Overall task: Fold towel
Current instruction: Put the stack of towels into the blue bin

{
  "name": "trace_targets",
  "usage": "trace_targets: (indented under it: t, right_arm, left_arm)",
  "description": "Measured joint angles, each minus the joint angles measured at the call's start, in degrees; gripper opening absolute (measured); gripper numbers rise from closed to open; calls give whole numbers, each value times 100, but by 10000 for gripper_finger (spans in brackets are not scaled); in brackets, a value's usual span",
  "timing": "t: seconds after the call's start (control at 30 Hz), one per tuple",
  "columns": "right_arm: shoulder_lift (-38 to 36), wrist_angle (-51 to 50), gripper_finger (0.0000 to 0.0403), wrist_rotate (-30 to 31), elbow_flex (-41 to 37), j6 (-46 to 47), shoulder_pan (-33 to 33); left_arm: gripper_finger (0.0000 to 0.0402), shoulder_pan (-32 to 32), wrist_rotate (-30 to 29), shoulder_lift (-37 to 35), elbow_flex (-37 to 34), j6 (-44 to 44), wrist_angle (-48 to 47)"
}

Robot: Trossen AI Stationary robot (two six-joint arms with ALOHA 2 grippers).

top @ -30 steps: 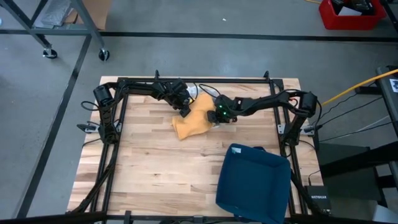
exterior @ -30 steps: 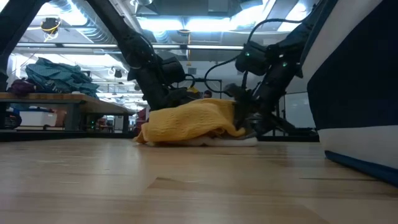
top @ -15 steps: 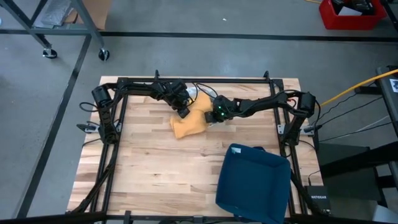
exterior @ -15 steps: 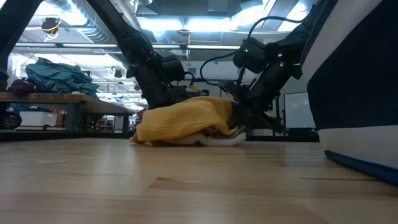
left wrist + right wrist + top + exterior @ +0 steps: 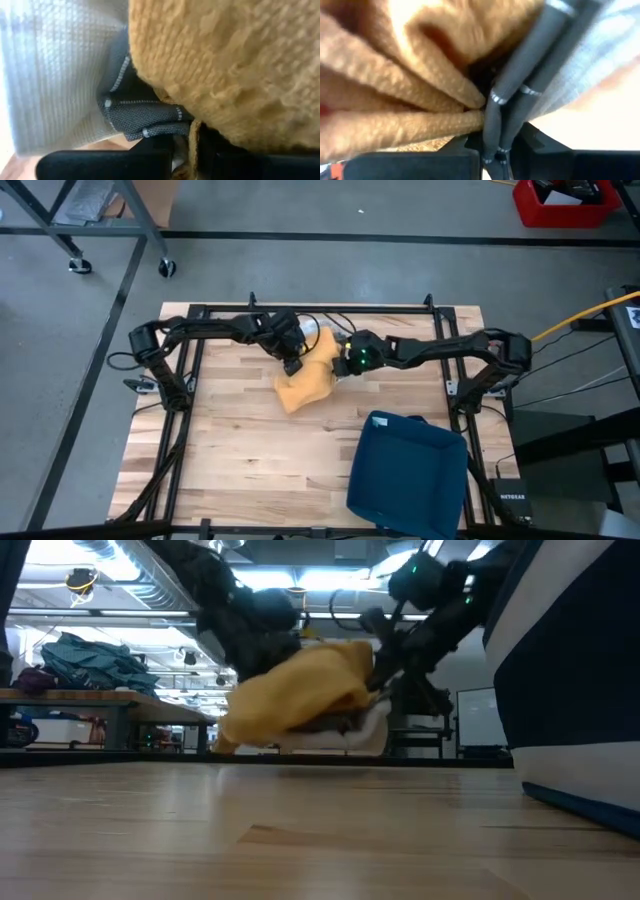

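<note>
Mustard-yellow terry, the towel (image 5: 307, 375) hangs bunched near the table's (image 5: 240, 450) far edge, lifted clear of the wood. The left gripper (image 5: 291, 360) and right gripper (image 5: 345, 362) each pinch its upper edge. Its long axis slants from the grippers toward the near-left. Uneven pulling could slip a corner free or fold it crooked.

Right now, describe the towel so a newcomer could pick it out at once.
On the wooden table, look to the far edge, where the left gripper and the right gripper meet. The towel is the bunched mustard-yellow cloth gripped between them, lifted on that side. White and dark grey cloth is held up against it; the dark blue bin is at the near right.
</note>
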Motion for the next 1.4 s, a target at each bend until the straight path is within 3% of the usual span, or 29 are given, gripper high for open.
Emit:
trace_targets:
  t: [0.47, 1.1, 1.4]
  right_arm:
    - [-1069, -301, 54, 978, 4, 1335, 1520]
    - [-1951, -797, 53, 3154, 15, 2674, 3806]
    - [-2054, -860, 53, 3716, 15, 3180, 4973]
  left_arm:
    - [27, -874, 64, -885, 11, -297, 33]
    - [27, -2303, -219, -851, 514, -1317, 1240]
    - [28, -2978, -610, -244, 1000, -1858, 1713]
